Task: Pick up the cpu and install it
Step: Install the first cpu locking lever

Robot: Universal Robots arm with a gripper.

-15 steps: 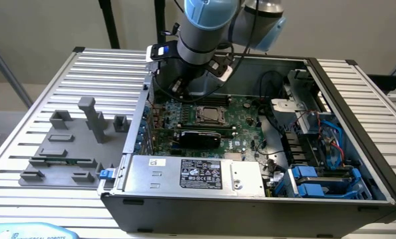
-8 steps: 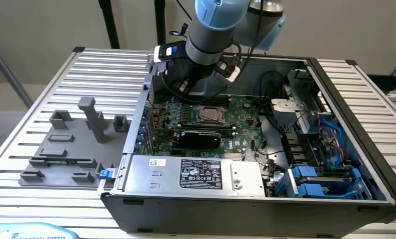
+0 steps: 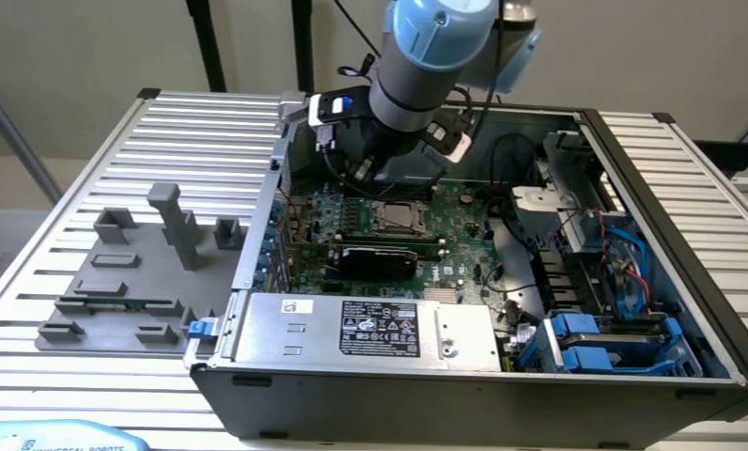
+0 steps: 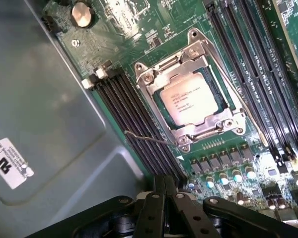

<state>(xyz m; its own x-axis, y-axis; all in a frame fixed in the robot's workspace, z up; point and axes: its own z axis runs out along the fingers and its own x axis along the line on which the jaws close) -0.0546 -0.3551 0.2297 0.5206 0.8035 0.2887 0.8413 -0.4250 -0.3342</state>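
The cpu [image 4: 191,101] is a silvery square chip with printed text. It lies flat inside the metal-framed socket [image 4: 154,84] of the green motherboard [image 4: 268,163], with the frame's retention plate around its edges. In the exterior view the cpu [image 3: 396,218] sits mid-board inside the open computer case. My gripper [image 4: 164,181] hovers above the board, a short way off the socket's corner. Its two black fingers are pressed together with nothing between them. From the exterior view, my gripper [image 3: 366,171] hangs under the blue-grey arm, just above the board's far edge.
Black memory slots [image 4: 134,119] run along both sides of the socket. A thin wire lever [image 4: 149,140] lies beside it. The case wall [image 3: 675,235], power supply [image 3: 374,329] and blue drive bays [image 3: 599,343] enclose the board. Grey fixture blocks [image 3: 136,272] stand on the table at the exterior view's left.
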